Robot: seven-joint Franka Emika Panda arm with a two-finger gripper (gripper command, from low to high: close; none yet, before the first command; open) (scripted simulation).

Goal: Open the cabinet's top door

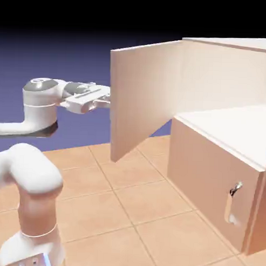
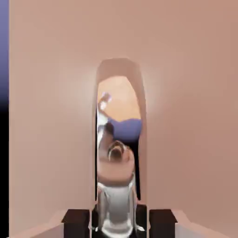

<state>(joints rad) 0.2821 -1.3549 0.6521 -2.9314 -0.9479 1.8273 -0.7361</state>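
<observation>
In the exterior view, the wooden cabinet (image 1: 215, 159) fills the three o'clock side, boxy, matte and pale inside. Its flat top door (image 1: 144, 95) stands swung open toward the middle, the smooth white arm (image 1: 41, 107) at its nine o'clock edge. Tiles floor the scene.

In the hand view, the jaws (image 2: 119, 224) are narrow, closed on the glossy, curved silver handle (image 2: 116, 204) at six o'clock, against smooth tan wood.

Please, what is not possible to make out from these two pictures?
- The top door's handle in the exterior view: behind the door.
- The pincer's tips in the exterior view: also behind the door.
- The cabinet's right side: cut off by the exterior view's edge.
- The door's outer edges in the hand view: mostly beyond the frame.
</observation>
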